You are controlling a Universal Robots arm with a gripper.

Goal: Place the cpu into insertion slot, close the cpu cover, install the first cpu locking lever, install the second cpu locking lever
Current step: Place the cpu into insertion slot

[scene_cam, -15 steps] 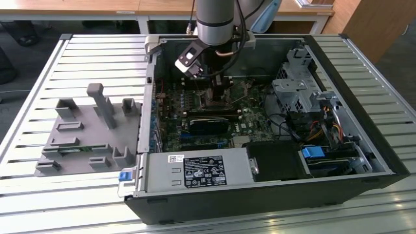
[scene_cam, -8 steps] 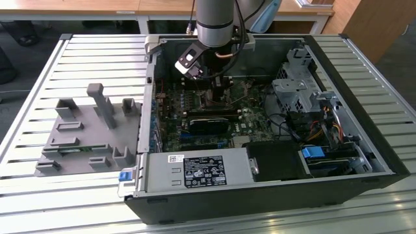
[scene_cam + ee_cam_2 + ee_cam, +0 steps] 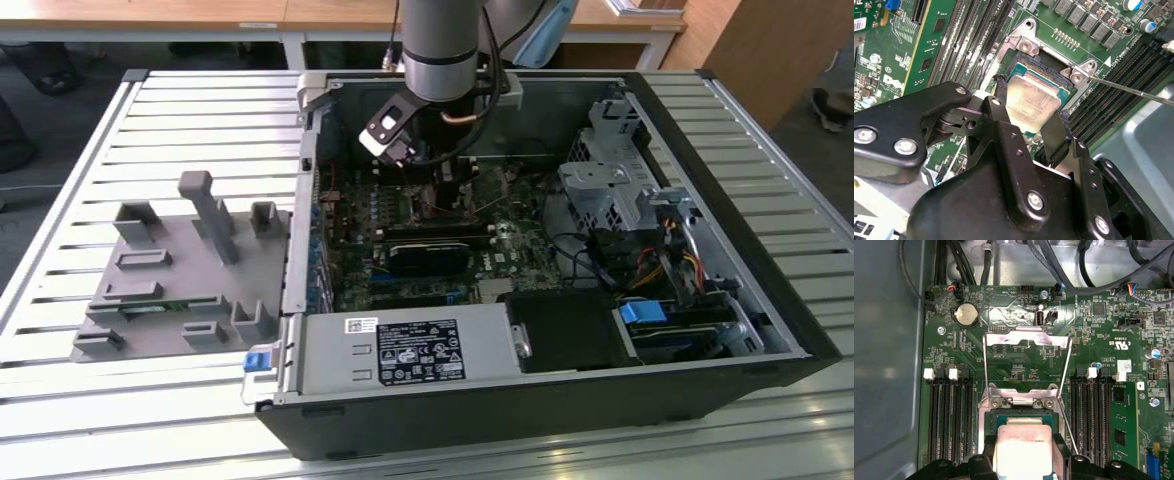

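Two fingers (image 3: 1001, 125) pinch the cpu (image 3: 1033, 102) by opposite edges right at the slot (image 3: 1013, 70) on the green board (image 3: 1104, 340), cover (image 3: 1026, 336) raised; released tilted or off-square, it would likely bend the slot's contacts.

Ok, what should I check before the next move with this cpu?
1. Tool closed on two opposite edges of the cpu: ok.
2. Cpu positioned over the insertion slot: ok.
3. Cpu lying flat and fully seated in the slot: cannot tell.
4. Cpu cover swung open, clear of the slot: ok.
5. Locking lever released and off to the side of the slot: ok.
6. Cpu corner orientation matching the slot: cannot tell.
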